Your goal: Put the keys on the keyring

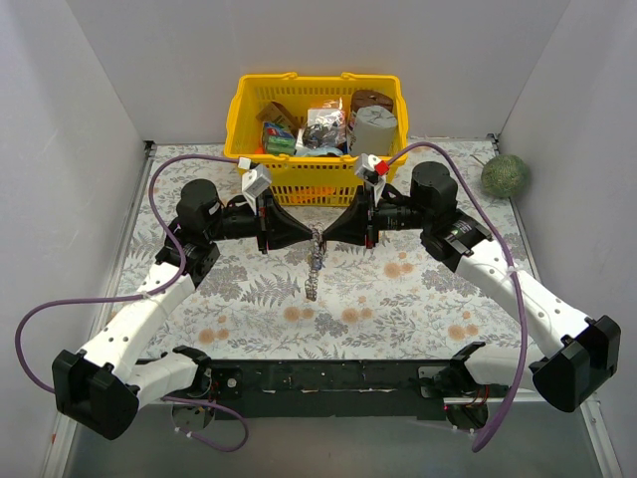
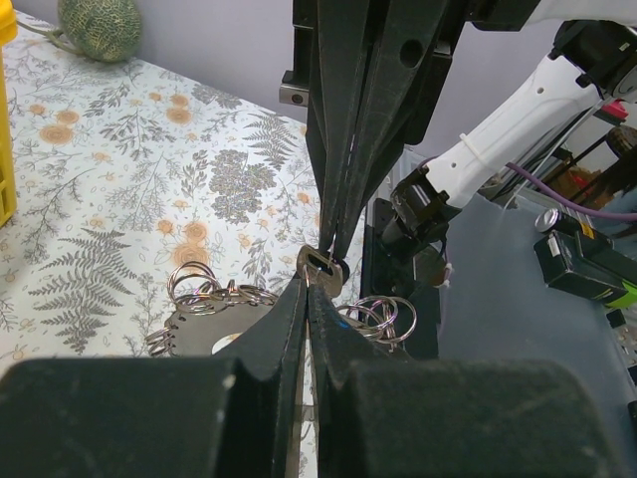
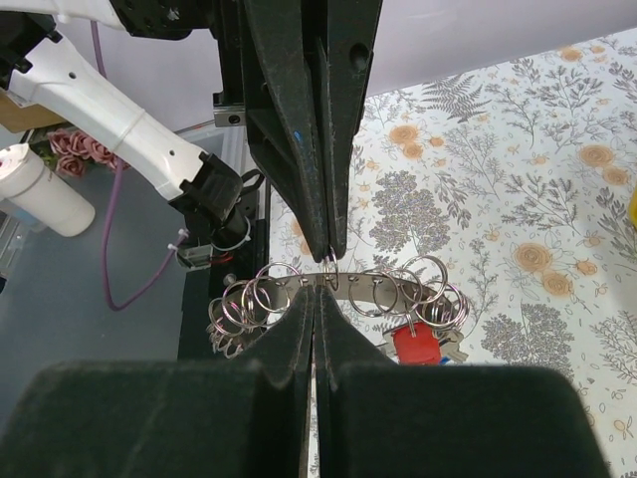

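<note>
The keyring (image 1: 314, 271) hangs between my two grippers above the floral mat. It is a flat metal plate with many small split rings along its rim (image 3: 364, 280). My right gripper (image 3: 315, 297) is shut on a silver key with a slotted head. My left gripper (image 2: 307, 287) is shut on a split ring of the plate, against the right gripper's tips (image 2: 333, 249). In the right wrist view the left gripper (image 3: 326, 255) meets a split ring on the plate. A red-headed key (image 3: 415, 344) hangs from the ring. A blue key head shows partly beside the red one.
A yellow basket (image 1: 249, 110) full of items stands just behind the grippers. A green ball (image 1: 505, 175) lies at the back right, also in the left wrist view (image 2: 100, 25). Purple cables loop beside both arms. White walls enclose the mat.
</note>
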{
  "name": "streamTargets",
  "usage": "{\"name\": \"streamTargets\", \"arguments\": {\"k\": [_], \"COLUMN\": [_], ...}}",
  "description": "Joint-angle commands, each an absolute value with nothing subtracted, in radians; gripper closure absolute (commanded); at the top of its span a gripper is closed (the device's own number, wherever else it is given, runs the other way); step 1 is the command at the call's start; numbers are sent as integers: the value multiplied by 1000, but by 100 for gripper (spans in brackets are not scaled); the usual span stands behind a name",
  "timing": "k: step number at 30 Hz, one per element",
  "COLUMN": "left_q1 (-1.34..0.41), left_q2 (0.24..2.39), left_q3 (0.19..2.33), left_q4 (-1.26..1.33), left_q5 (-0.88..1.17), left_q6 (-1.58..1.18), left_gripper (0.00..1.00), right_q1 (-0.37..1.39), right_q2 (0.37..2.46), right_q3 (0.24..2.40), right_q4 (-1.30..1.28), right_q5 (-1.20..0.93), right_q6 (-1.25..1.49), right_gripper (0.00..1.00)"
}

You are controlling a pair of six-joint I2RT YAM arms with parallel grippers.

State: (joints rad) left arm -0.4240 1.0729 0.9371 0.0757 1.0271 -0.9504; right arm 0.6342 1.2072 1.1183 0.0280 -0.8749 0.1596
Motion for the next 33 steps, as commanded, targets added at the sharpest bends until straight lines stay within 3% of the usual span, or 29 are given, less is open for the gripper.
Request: {"name": "streamTargets", "arguments": {"k": [1,33], "left_q1": [-433,-445], "left_q2": [1068,1019], "left_q3": [966,946], "left_q4": [109,117], "left_q5": [1011,993], "left_q6": [-951,-942], "left_gripper": [100,100], "right_q1": [630,640], "right_q2": [1204,1203], "right_q3": [1167,1121], "right_q4": [80,89], "right_q5": [-905,-770], "right_q6": [176,225], "right_gripper": [99,99]}}
